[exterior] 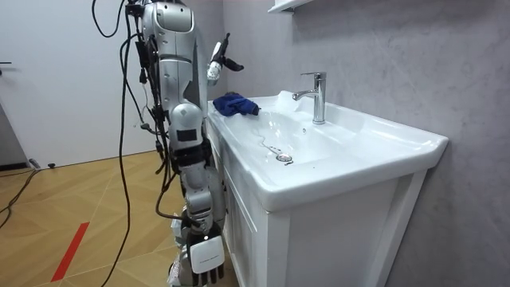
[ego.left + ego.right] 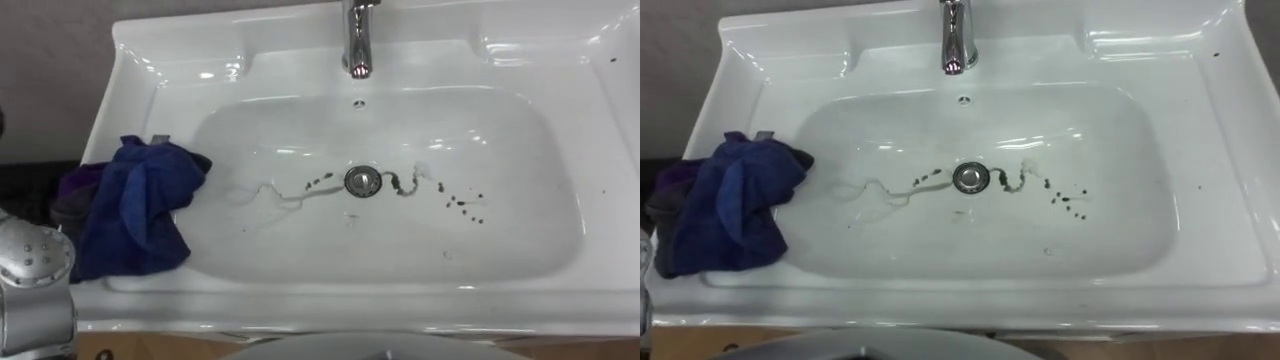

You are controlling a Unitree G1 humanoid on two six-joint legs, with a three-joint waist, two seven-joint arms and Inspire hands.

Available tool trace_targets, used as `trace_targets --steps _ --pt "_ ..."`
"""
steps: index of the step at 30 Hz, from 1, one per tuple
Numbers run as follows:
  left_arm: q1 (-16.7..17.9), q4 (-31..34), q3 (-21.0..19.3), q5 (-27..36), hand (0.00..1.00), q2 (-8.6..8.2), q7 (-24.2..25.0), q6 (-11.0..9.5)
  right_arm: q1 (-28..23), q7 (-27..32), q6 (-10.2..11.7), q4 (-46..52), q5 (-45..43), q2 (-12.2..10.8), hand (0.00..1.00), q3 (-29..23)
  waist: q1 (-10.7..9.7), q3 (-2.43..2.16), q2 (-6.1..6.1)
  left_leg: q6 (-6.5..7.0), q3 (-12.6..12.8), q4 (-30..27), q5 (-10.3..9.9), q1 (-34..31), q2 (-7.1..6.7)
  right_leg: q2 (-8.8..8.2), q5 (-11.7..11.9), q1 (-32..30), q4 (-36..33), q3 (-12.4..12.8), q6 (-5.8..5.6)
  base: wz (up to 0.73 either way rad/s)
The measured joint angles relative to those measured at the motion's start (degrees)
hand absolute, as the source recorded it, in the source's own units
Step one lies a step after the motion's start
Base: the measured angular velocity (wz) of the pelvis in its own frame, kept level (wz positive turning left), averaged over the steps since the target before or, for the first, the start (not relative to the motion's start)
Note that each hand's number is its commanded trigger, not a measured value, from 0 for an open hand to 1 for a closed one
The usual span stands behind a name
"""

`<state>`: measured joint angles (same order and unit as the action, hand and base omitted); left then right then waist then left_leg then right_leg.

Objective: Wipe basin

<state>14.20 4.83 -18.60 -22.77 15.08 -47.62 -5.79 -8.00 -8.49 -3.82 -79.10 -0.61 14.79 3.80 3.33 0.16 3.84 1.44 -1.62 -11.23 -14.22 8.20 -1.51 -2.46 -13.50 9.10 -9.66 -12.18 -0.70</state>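
A white basin (image 2: 400, 300) lies before me, with dark specks and smears (image 2: 462, 205) on its floor to both sides of the metal drain (image 2: 363, 181). A crumpled blue cloth (image 2: 135, 205) rests on the basin's left rim, one edge hanging into the bowl. In the room view my left hand (image 1: 219, 62) is raised in the air above and short of the cloth (image 1: 235, 104), fingers spread and holding nothing. My right hand (image 1: 205, 267) hangs low beside the cabinet with relaxed fingers. I stand at the basin's front.
A chrome tap (image 2: 358, 40) rises at the basin's back centre. Broad flat rims run along the left and right sides. A grey wall stands behind the basin, and a white cabinet (image 1: 319, 231) carries it over a wooden floor.
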Motion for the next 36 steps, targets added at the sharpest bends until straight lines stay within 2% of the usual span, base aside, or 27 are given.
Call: trace_targets --steps 6,9,10,12,16,20,25,28,31,36 --pt "2.25 -0.25 4.76 -3.19 0.0 -0.17 1.19 1.75 -0.63 -0.44 -1.02 0.1 -1.68 -0.26 0.0 0.7 -0.27 -0.1 -0.61 0.0 -0.02 0.05 0.0 0.5 0.02 0.02 0.0 0.4 -0.06 0.32 0.0 -0.02" --pt "2.35 -0.39 6.07 -4.47 0.0 -0.48 1.71 1.8 -0.51 -0.8 -1.23 0.25 -2.5 -0.31 0.0 1.69 -0.26 -0.18 -0.62 0.0 0.19 0.03 0.0 0.57 0.09 0.07 0.05 0.44 -0.12 0.48 0.02 -0.01" --pt "2.56 -0.78 6.85 -5.56 0.0 -0.49 1.77 1.8 -0.54 -1.09 -1.2 0.27 -2.91 -0.31 0.0 1.69 -0.35 -0.03 -0.76 0.0 0.26 0.04 0.0 1.01 0.15 0.13 0.17 0.9 -0.05 0.62 0.01 -0.1" --pt "3.58 -1.42 8.49 -7.79 0.0 -0.86 2.4 1.78 -0.45 -1.79 -1.09 0.33 -4.01 -0.31 0.0 1.69 -0.3 -0.05 -0.7 0.0 1.12 0.06 0.0 1.65 0.29 0.24 0.21 1.25 -0.09 1.42 0.05 -0.18" --pt "3.71 -1.49 10.63 -10.57 0.0 -1.12 3.27 1.7 0.24 -2.82 -1.06 0.49 -3.97 -0.38 0.0 1.69 -0.92 0.0 -0.67 0.0 1.3 0.09 0.0 1.49 0.68 0.57 0.61 0.83 -0.09 1.47 0.25 -0.02" --pt "3.71 -1.51 12.14 -10.71 0.0 -1.25 3.36 1.61 0.36 -3.45 -1.08 0.47 -3.97 -0.46 0.0 1.69 -1.47 -0.03 -0.67 0.0 1.46 0.08 0.0 1.6 0.88 0.82 0.8 0.83 -0.17 1.56 0.49 -0.01" --pt "3.75 -2.95 12.12 -10.7 0.0 -1.51 3.38 1.35 0.08 -4.23 -1.28 0.19 -3.95 -0.51 0.0 1.7 -1.47 -0.05 -0.77 -0.01 2.0 0.32 0.0 1.98 0.96 0.93 0.91 0.87 -0.34 2.18 0.53 -0.06" --pt "4.23 -4.31 12.24 -10.69 0.0 -1.52 3.67 1.4 0.05 -4.32 -1.19 0.23 -3.81 -0.75 0.0 1.74 -1.56 -0.09 -1.25 -0.01 2.34 0.41 0.0 2.08 0.98 0.94 0.99 0.85 -0.34 2.62 0.42 -0.05" --pt "4.47 -4.33 13.53 -10.69 0.0 -1.52 4.31 1.48 0.08 -5.37 -1.23 0.29 -3.56 -0.78 0.0 1.74 -1.57 -0.09 -1.81 0.0 2.35 0.49 0.0 2.1 0.89 0.89 1.07 0.88 -0.34 2.79 0.29 0.0" --pt "4.57 -5.93 16.25 -10.71 0.0 -1.53 5.41 1.71 0.23 -6.72 -1.26 0.45 -3.57 -0.83 0.0 1.92 -1.65 -0.13 -1.9 0.0 2.39 0.51 0.0 2.26 0.89 0.87 1.14 0.92 -0.52 2.95 0.23 0.0"
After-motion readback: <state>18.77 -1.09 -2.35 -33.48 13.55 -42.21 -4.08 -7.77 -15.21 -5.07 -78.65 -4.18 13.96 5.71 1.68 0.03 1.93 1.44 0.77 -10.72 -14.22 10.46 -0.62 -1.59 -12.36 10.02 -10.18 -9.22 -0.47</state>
